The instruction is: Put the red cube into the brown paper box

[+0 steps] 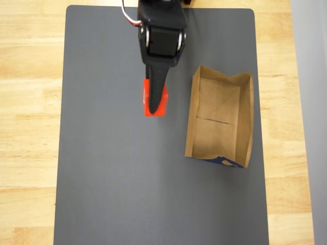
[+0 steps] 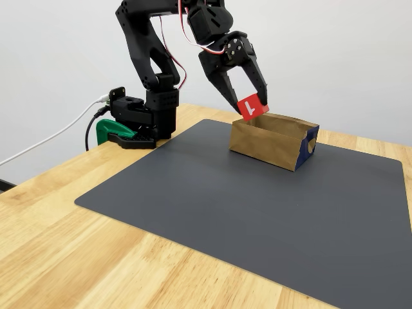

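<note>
The red cube (image 1: 155,101) (image 2: 252,107) hangs in the air between the fingers of my black gripper (image 1: 156,94) (image 2: 252,106), which is shut on it. A white mark shows on the cube's face in the fixed view. The brown paper box (image 1: 217,102) (image 2: 269,145) lies open on the grey mat, with its dark blue patch at one end. In the overhead view the cube is left of the box with a strip of mat between them. In the fixed view it hovers just above the box's left rim.
A dark grey mat (image 1: 127,194) (image 2: 257,212) covers most of the wooden table (image 1: 28,127) (image 2: 64,257). The arm's base with a green clamp (image 2: 112,131) and white cables (image 2: 51,138) stands at the table's back left corner in the fixed view.
</note>
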